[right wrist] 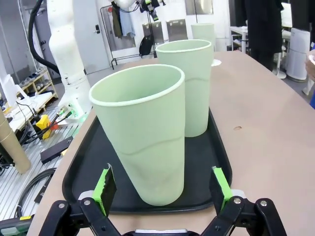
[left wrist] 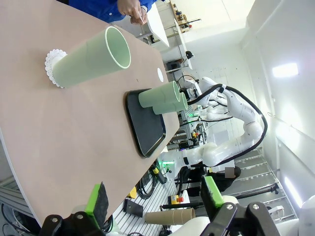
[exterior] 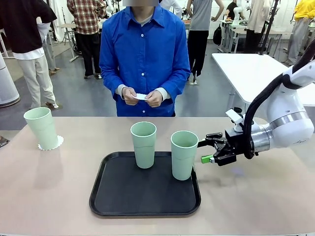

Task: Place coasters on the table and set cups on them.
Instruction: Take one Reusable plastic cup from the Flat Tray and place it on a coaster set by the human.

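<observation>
At the right edge of the black tray (exterior: 147, 212): right pincer (exterior: 207, 150), spread wide and empty, levelled at the nearer tumbler (exterior: 184, 155), close to it but apparently not touching. Second tumbler (exterior: 143, 145) upright on the tray too, near the middle of its far edge. Third tumbler (exterior: 42, 128) well left of the tray, already seated on a lacy paper doily (exterior: 59, 143) on the beige worktop (exterior: 256, 196). Beyond the tray's far side, the person's hands (exterior: 154, 98) pinching a small white piece (exterior: 141, 96), probably another doily; too small to be sure.

Handling, as a guess: thin empty plastic, so light and easy to tip; smooth tapered wall, likely to slip from a loose squeeze and to flex under a hard one. Best taken around mid-wall, below the rim, pads on opposite sides, then lifted straight up clear of the tray lip. Doilies flimsy, apt to shift under a dragged base, so set down vertically.

From the right wrist: nearer tumbler framed between the green pads (right wrist: 105, 189), just ahead of them, second tumbler close behind, a spacing hard to judge from the front. From the front instead: the person's hands and the white piece. From the left wrist: left pincer (left wrist: 155, 199), likewise wide with nothing between its pads, well off the tray's left side, looking past the third tumbler on its doily toward the tray.
</observation>
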### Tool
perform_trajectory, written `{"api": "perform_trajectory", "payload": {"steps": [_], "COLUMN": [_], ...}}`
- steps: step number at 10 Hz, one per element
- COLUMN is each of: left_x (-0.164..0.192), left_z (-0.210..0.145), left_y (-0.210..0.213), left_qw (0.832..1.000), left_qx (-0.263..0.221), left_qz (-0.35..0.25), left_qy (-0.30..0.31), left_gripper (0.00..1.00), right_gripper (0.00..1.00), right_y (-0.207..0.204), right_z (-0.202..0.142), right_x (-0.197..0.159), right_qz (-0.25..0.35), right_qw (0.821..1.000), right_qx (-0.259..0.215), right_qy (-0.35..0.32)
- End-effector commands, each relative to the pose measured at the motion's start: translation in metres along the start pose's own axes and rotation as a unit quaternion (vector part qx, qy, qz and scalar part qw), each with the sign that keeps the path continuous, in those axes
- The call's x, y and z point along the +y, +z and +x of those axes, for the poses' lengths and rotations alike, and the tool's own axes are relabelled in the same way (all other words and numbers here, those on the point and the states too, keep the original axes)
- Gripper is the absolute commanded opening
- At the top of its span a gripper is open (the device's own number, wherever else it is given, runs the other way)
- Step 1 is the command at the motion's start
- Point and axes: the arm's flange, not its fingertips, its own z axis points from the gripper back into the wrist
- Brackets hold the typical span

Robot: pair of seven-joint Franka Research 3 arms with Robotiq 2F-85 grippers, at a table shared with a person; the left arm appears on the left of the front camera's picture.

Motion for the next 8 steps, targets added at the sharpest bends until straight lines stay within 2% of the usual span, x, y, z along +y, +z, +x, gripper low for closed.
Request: {"api": "perform_trajectory", "payload": {"steps": [1, 8], "left_x": [-0.002, -0.002], "left_z": [-0.003, -0.003], "left_y": [0.002, 0.002], "left_qw": [1.0, 1.0], "left_qx": [0.002, 0.002], "left_qz": [-0.003, -0.003], "left_qy": [-0.003, -0.003], "left_gripper": [1.0, 1.0], "right_gripper": [1.0, 1.0], "right_y": [-0.01, -0.036], "right_z": [-0.007, -0.013], "right_x": [-0.006, -0.009], "right_qz": [0.001, 0.045], "right_qw": [1.0, 0.999], "right_qx": [-0.017, -0.027], "right_qy": [0.009, 0.012]}}
